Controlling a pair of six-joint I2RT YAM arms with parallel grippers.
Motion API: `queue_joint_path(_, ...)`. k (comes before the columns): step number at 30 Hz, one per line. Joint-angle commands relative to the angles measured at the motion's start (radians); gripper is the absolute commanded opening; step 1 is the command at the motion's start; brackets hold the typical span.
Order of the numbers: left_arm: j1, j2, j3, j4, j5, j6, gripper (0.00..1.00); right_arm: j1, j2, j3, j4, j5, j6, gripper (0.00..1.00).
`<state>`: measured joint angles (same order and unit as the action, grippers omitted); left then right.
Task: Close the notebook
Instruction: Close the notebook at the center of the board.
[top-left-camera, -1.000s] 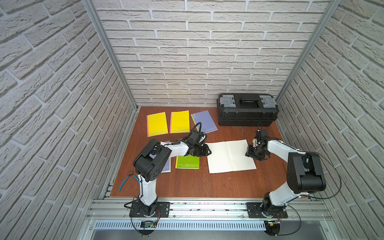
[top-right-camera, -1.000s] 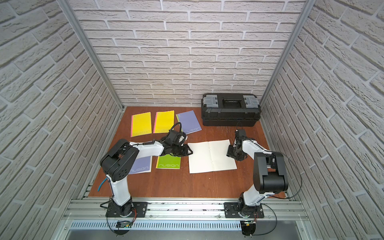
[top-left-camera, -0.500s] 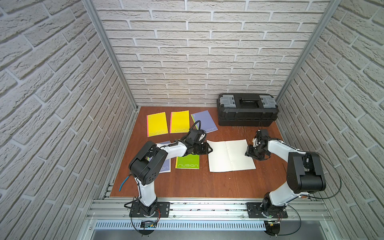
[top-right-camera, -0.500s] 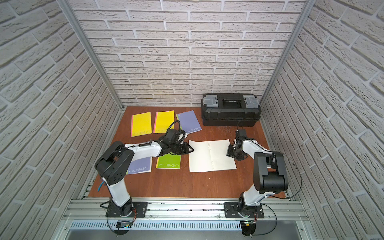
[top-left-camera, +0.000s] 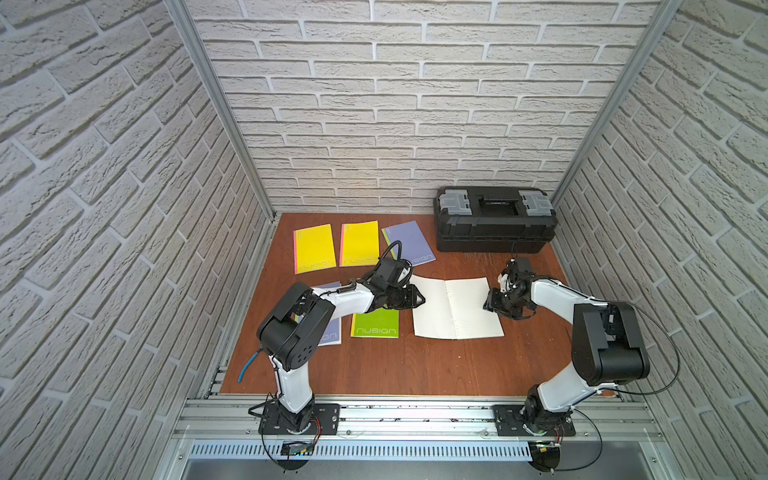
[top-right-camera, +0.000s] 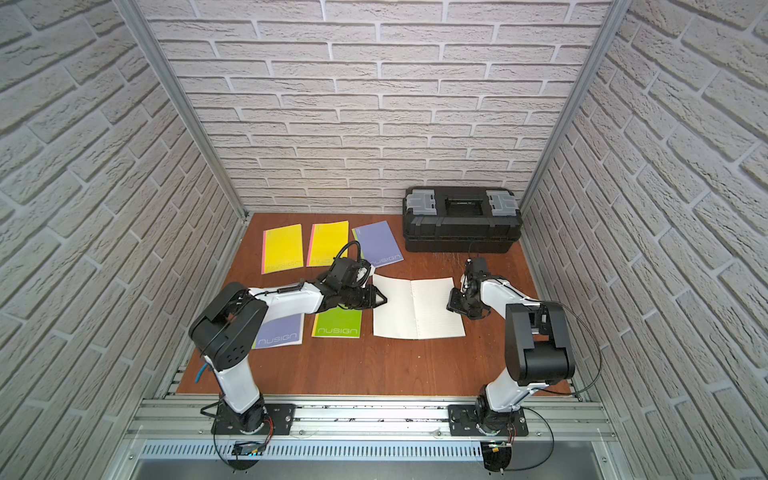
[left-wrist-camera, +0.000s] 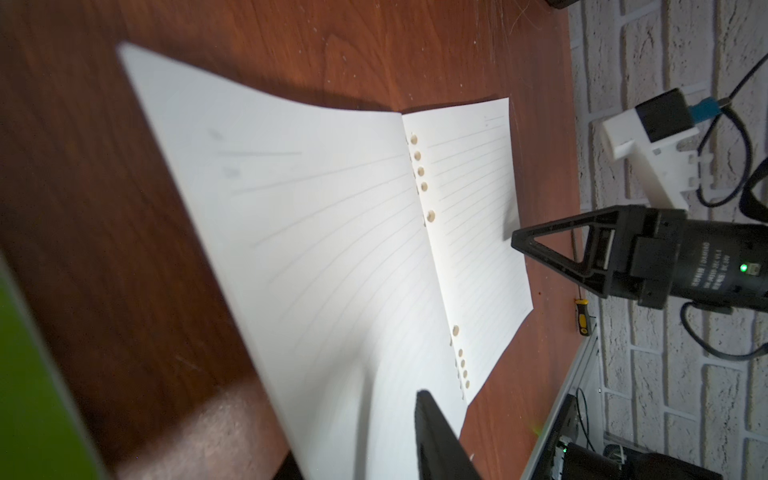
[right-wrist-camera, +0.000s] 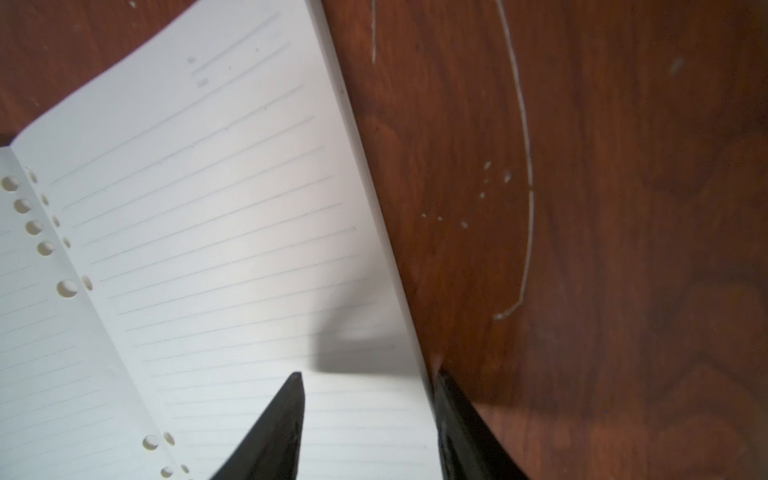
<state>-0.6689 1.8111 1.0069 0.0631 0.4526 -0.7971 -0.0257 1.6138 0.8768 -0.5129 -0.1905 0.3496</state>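
The notebook (top-left-camera: 457, 307) (top-right-camera: 415, 307) lies open in the middle of the brown table, showing white lined pages with punched holes (left-wrist-camera: 332, 249) (right-wrist-camera: 208, 208). My left gripper (top-left-camera: 419, 298) (top-right-camera: 382, 300) (left-wrist-camera: 357, 432) is at its left edge. Its jaws are apart, one finger (left-wrist-camera: 436, 436) above the left page and the other mostly hidden under it. That page's edge stands slightly off the table. My right gripper (top-left-camera: 488, 305) (top-right-camera: 451, 304) (right-wrist-camera: 369, 376) is open at the right edge. One of its fingers is over the page and the other is at the page's edge on the table side.
A black toolbox (top-left-camera: 494, 220) stands at the back right. Two yellow notebooks (top-left-camera: 314, 248) (top-left-camera: 359, 243) and a purple one (top-left-camera: 409, 243) lie closed at the back left. A green one (top-left-camera: 375, 324) lies beside the open notebook, and another purple one (top-left-camera: 332, 332) lies under the left arm.
My left gripper has risen a little at the notebook's left edge and its jaws have narrowed a little. The right gripper has stayed at the right edge.
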Motion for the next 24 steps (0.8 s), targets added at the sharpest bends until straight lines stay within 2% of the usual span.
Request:
queue_joint_path(1,-0.003,-0.044,-0.006,-0.007,-0.013,0.013,0.32,0.027,0.015,-0.011,-0.013,-0.035,-0.006,0.51)
queue_joint_path(11,0.001,-0.119,-0.036,-0.039,-0.028,0.021,0.29,0.1,0.0,-0.003,-0.024,-0.02,0.011,0.51)
queue_joint_path(24,0.003,-0.209,-0.062,-0.1,-0.061,0.038,0.34,0.233,0.001,0.011,-0.001,-0.015,0.072,0.51)
